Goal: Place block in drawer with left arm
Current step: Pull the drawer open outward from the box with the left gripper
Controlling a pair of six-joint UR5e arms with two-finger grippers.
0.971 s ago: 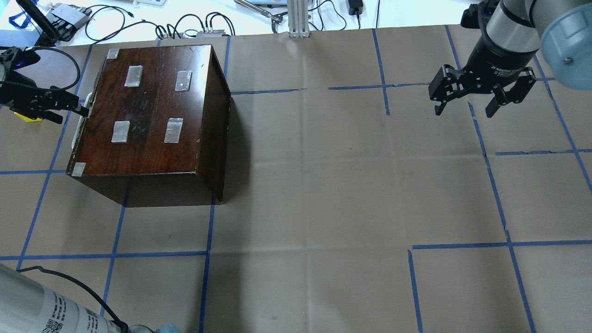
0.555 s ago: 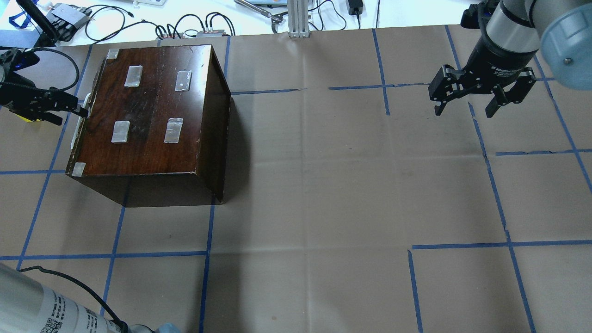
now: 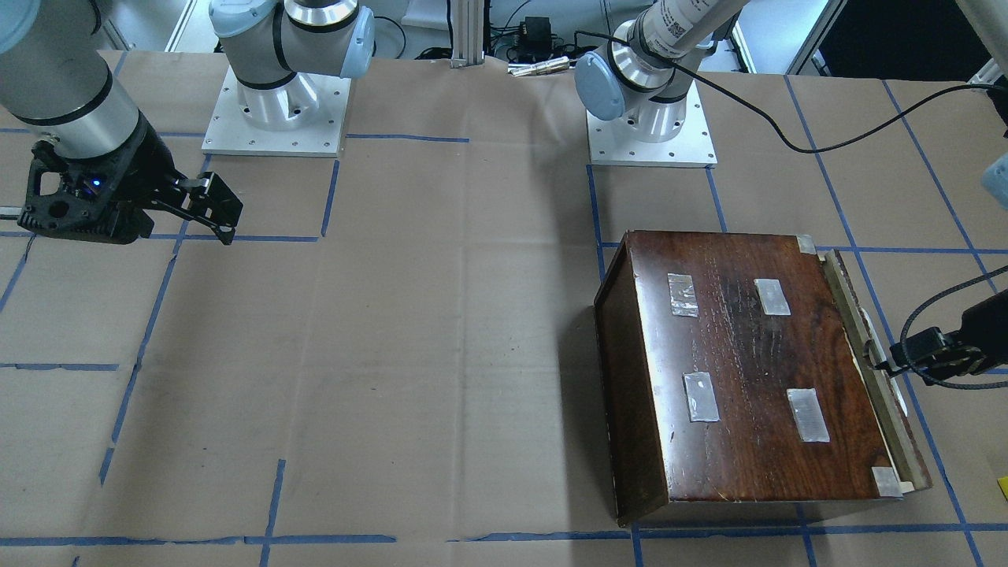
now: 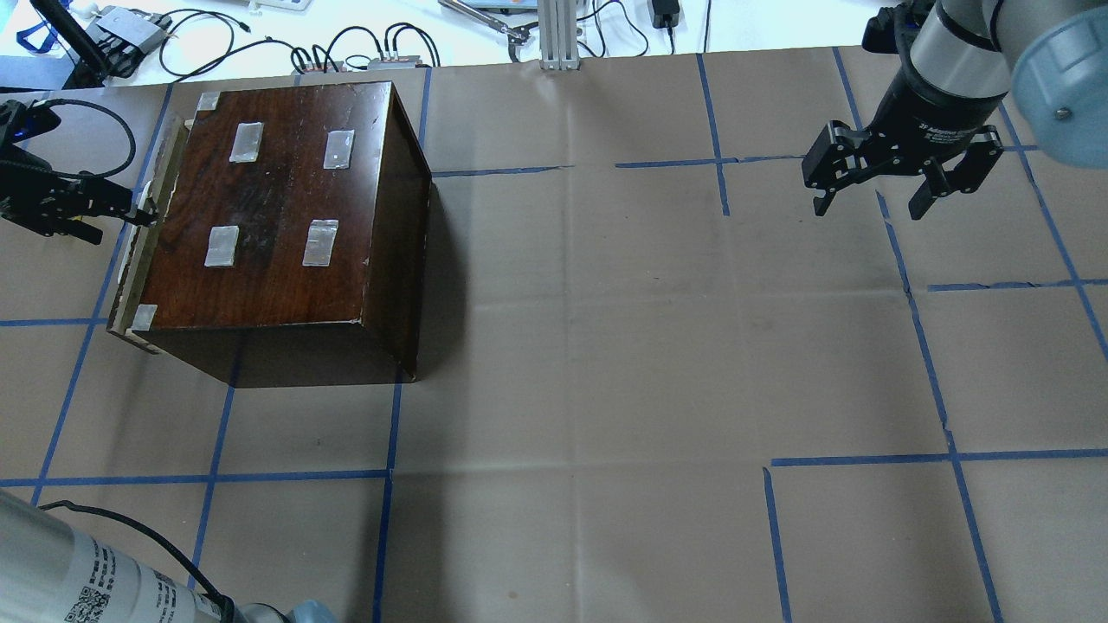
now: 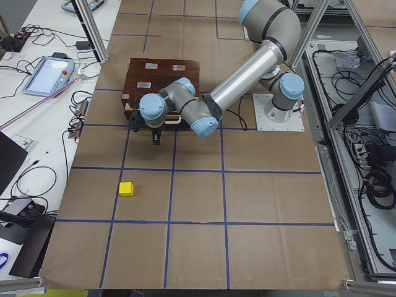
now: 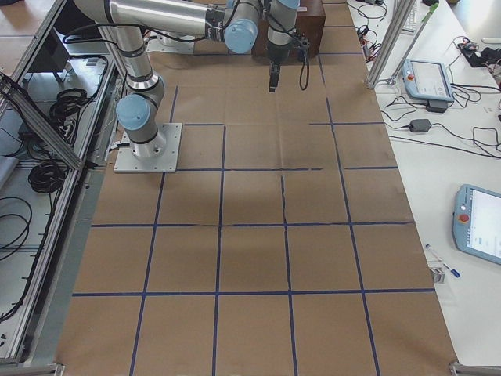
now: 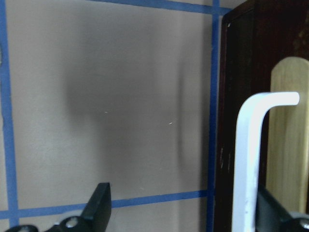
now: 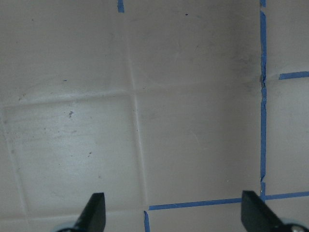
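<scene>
The yellow block (image 5: 126, 189) lies on the paper well away from the cabinet (image 4: 277, 199); only its edge shows in the front view (image 3: 1003, 487). It does not show in the overhead view. The drawer (image 4: 130, 260) sticks out a little from the cabinet's left side and also shows in the front view (image 3: 876, 378). My left gripper (image 4: 121, 223) is open at the drawer's white handle (image 7: 248, 159), which stands between its fingers close to the right one. My right gripper (image 4: 870, 208) is open and empty over the paper at the far right.
Brown paper with blue tape lines covers the table (image 4: 606, 346). Cables and boxes lie beyond the far edge (image 4: 346, 43). The arm bases (image 3: 276, 110) stand at the robot's side. The left arm's loose black cable (image 3: 937, 331) loops near the drawer.
My left gripper has moved left, away from the cabinet, and the drawer front has come out a little with it. The right gripper has not moved.
</scene>
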